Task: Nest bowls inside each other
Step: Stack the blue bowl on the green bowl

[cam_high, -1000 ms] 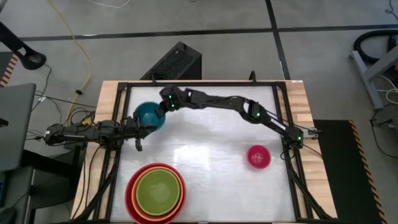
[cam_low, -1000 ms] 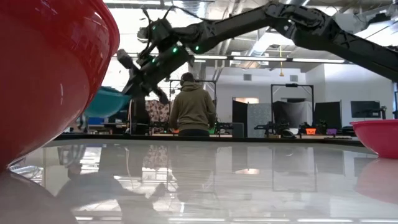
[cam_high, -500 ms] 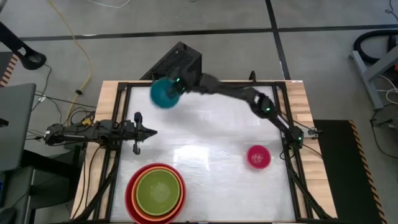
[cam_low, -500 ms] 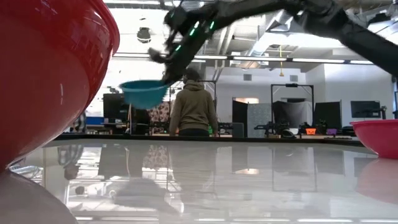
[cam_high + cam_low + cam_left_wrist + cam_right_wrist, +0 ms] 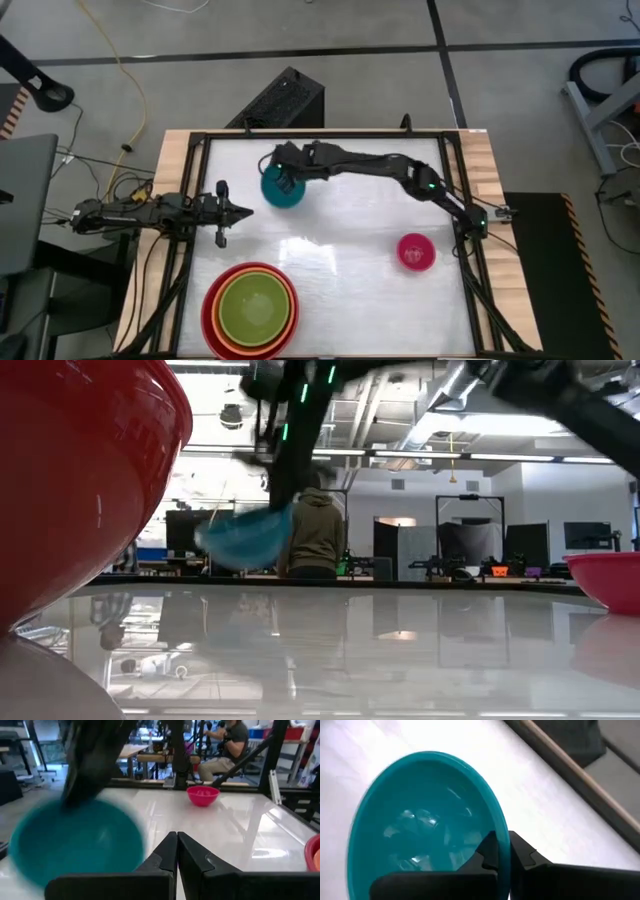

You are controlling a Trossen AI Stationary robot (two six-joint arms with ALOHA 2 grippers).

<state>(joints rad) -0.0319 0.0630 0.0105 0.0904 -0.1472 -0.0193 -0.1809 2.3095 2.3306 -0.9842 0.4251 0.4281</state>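
The small teal bowl (image 5: 281, 190) hangs in the air over the table's far left part, with my right gripper (image 5: 292, 174) shut on its rim; the low view shows the teal bowl (image 5: 243, 537) tilted and off the table. At the near left the lime green bowl (image 5: 250, 306) sits in the orange bowl, which sits in the big red bowl (image 5: 208, 312). The pink bowl (image 5: 416, 251) stands on its base at the right. My left gripper (image 5: 243, 211) waits shut at the left edge, level, a little short of the teal bowl (image 5: 75, 845). My right gripper pinches the teal bowl's rim (image 5: 500, 831) between its two fingers, one finger (image 5: 490, 851) inside the bowl and the other (image 5: 522, 854) outside the wall. The fingers slant down from above and from the table's right. The bowl hangs lifted clear, tilted below them.
The black frame rail (image 5: 320, 134) runs along the table's far edge and down both sides. Bare white table (image 5: 340, 230) lies between the teal bowl, the pink bowl and the stack. A person (image 5: 312, 530) stands in the room behind.
My right gripper has lifted the teal bowl from beside my left gripper, carried it up toward the far edge, then swung it back toward the table's middle while tipping. The bowl, level half a second ago, now hangs tilted and a little farther right.
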